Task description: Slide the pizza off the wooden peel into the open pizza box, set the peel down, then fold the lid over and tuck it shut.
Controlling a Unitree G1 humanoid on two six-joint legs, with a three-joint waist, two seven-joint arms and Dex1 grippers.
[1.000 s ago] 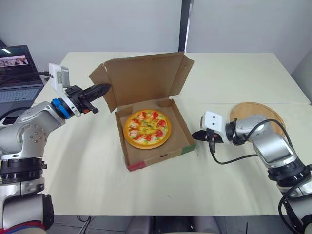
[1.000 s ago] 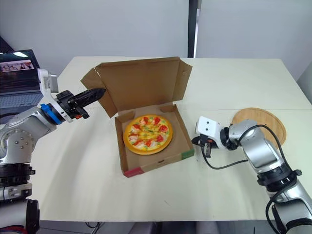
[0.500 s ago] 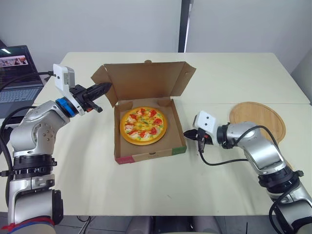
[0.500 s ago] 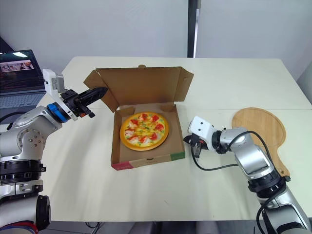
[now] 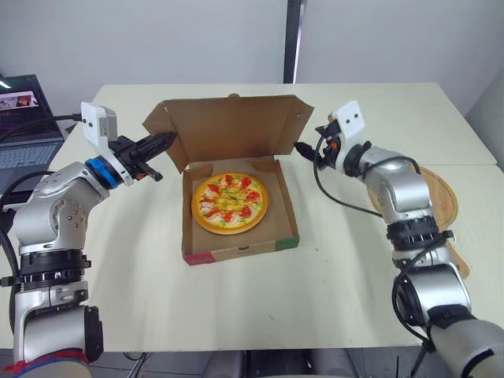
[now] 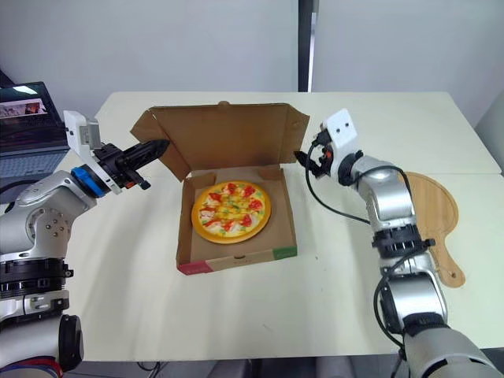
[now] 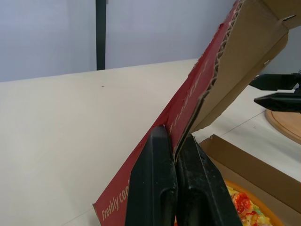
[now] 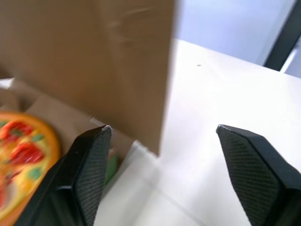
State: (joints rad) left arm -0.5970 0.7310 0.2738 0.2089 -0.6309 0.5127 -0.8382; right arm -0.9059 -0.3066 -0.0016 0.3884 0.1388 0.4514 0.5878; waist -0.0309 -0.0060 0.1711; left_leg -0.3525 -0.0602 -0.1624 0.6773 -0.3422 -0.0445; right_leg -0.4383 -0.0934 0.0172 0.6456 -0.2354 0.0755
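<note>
The open pizza box (image 5: 236, 250) sits mid-table with the pizza (image 5: 230, 204) inside and its lid (image 5: 232, 130) standing upright. My left gripper (image 5: 167, 142) is shut on the lid's left side flap (image 7: 225, 70), the cardboard pinched between its fingers (image 7: 160, 188). At the lid's right edge my right gripper (image 5: 302, 150) is open. In the right wrist view, its fingers (image 8: 91, 160) stand wide apart with that edge (image 8: 136, 70) in front of the gap. The round wooden peel (image 6: 435, 222) lies flat on the table at the right, partly behind my right arm.
A laptop (image 5: 22, 126) stands open at the table's left edge, behind my left arm. Bare table (image 5: 260, 307) stretches in front of the box and behind the lid.
My right arm rose from the box's front right corner to the lid's right edge and its gripper opened. The box turned square to me. The left gripper kept its hold on the flap.
</note>
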